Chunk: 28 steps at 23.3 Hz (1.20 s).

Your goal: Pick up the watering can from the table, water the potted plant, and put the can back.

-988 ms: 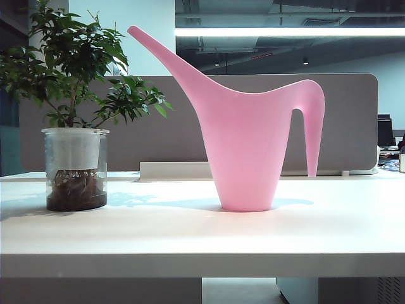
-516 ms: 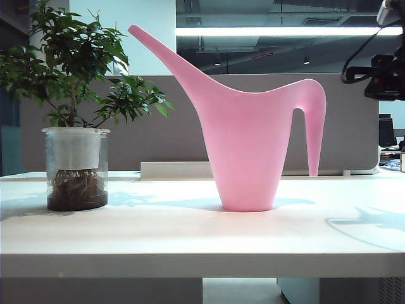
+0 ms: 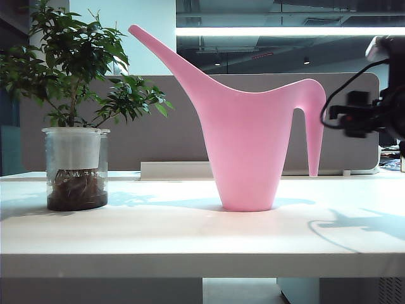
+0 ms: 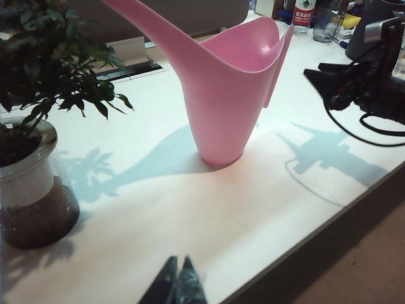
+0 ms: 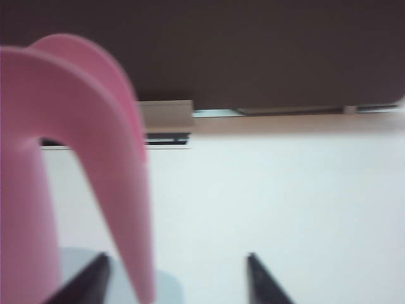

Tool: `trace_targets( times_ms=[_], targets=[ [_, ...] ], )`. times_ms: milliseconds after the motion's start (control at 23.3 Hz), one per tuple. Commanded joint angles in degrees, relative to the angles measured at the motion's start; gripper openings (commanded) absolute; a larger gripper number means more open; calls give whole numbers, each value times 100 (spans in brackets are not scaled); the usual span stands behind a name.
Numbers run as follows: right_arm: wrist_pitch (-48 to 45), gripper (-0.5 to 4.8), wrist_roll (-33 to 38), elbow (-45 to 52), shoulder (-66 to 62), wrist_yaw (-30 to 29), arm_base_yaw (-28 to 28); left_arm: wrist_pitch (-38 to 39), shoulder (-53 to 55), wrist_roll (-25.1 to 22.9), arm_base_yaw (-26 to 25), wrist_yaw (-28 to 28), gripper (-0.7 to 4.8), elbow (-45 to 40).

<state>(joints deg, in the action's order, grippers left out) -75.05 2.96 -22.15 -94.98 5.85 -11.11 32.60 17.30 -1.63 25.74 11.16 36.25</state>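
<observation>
The pink watering can stands upright on the white counter, about in the middle between the two side edges. Its long thin spout points up toward the potted plant. Its curved handle hangs down on the other side, and the end of the handle does not touch the counter. Nothing is holding the can.

The potted plant stands near the left edge of the counter, well apart from the can. It is a small bushy tree with dark green leaves. Its pot is clear glass, and you can see dark soil and roots at the bottom.

The right gripper is in the air above the right side of the counter, near the handle but not touching it. In the right wrist view its two dark fingers stand apart, and the handle hangs between them, just beside the left finger. The right arm throws a shadow on the counter below it.

The left gripper is high in the air, well apart from the can and the plant. Its two tips are pressed together and hold nothing.

A grey wall panel stands behind the counter.
</observation>
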Motion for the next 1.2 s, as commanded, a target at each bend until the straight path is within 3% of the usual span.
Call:
trace_targets(
  times_ms=[43, 301, 816, 902, 988, 1203],
  targets=[
    [-490, 276, -243, -122, -363, 0, -111, -44, 9, 13, -7, 24, 3, 11],
    [-487, 285, -302, -638, -859, -474, -109, -48, 9, 13, -7, 26, 3, 11],
    [-348, 312, -302, -1762, -1578, -750, -109, -44, 9, 13, -7, 26, 3, 11],
    [-245, 254, -308, -1891, -1598, -741, -107, -46, 9, 13, -7, 26, 3, 11],
    [-125, 162, -352, -1996, -1596, -743, -107, -46, 9, 13, -7, 24, 3, 11],
    [22, 15, -697, -2149, -1593, -748, -107, -46, 11, 13, -7, 26, 3, 11]
  ],
)
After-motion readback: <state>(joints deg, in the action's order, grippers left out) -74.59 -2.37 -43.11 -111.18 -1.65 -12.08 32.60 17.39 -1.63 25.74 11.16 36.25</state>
